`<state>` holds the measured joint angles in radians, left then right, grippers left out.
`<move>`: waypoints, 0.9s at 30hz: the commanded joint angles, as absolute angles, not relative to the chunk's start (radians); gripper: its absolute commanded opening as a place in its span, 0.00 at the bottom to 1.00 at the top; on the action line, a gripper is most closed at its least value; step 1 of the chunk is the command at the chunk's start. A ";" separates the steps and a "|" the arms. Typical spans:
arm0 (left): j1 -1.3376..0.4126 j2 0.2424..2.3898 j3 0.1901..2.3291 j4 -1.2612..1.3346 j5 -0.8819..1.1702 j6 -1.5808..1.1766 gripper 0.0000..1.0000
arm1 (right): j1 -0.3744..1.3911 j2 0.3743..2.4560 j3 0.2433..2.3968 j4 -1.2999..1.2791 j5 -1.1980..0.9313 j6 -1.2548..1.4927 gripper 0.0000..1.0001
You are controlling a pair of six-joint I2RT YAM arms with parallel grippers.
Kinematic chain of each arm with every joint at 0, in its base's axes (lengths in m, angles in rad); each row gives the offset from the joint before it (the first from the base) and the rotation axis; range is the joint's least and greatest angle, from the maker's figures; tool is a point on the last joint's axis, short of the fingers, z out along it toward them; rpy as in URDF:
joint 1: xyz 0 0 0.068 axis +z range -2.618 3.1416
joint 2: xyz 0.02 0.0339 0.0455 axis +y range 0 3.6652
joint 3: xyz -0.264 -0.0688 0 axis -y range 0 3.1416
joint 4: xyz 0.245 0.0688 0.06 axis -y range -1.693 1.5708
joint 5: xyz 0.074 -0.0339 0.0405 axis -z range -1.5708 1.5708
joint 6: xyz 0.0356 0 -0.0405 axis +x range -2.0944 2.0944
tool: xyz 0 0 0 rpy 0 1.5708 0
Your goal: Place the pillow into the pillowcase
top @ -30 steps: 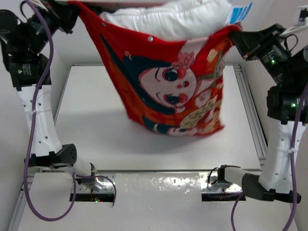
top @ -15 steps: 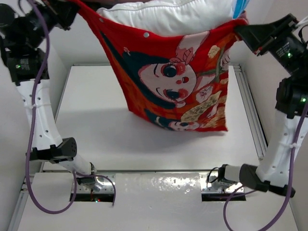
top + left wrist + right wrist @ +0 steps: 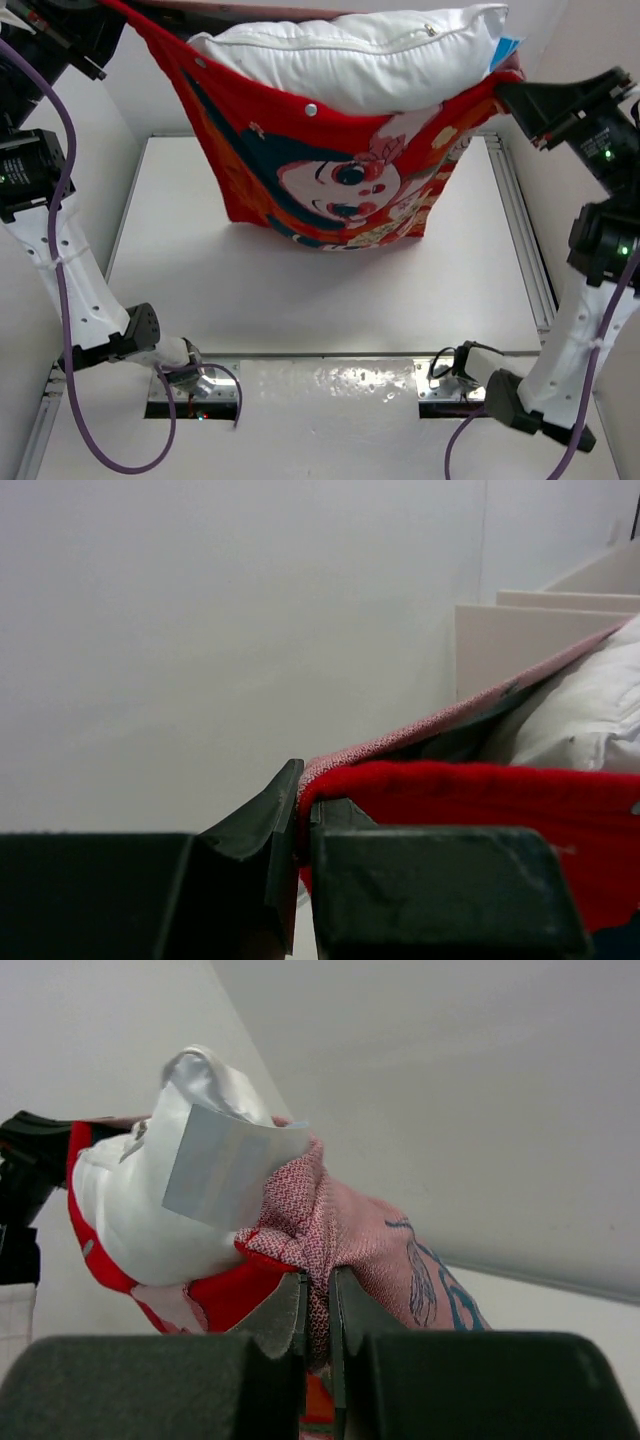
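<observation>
A white rectangular surface fills the centre of the overhead view, with a metal rail along its right edge. The left arm base and right arm base sit at its bottom edge. The pillowcase hangs over its upper part; whether they touch cannot be told.

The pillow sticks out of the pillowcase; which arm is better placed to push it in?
Probably right: the pillow bulges out, tag first, beside the right gripper; the left gripper pinches only pillowcase hem.
</observation>
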<state>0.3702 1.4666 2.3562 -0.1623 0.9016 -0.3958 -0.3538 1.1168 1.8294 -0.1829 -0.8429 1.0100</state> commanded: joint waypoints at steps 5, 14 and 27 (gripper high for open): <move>0.471 1.450 2.296 -0.078 0.748 -0.500 0.00 | -0.423 1.178 1.931 0.037 -0.835 1.153 0.00; 0.525 1.437 2.246 -0.167 0.670 -0.492 0.00 | -0.411 1.116 1.777 -0.072 -0.766 1.102 0.00; 0.499 1.341 2.062 -0.055 0.846 -0.546 0.00 | -0.405 1.059 1.524 0.312 -0.918 1.201 0.03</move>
<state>0.4713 1.3373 2.1181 -0.1268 0.9722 -0.5182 -0.3698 1.0718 1.5898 0.0433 -0.9611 1.1294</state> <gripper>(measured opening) 0.039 0.046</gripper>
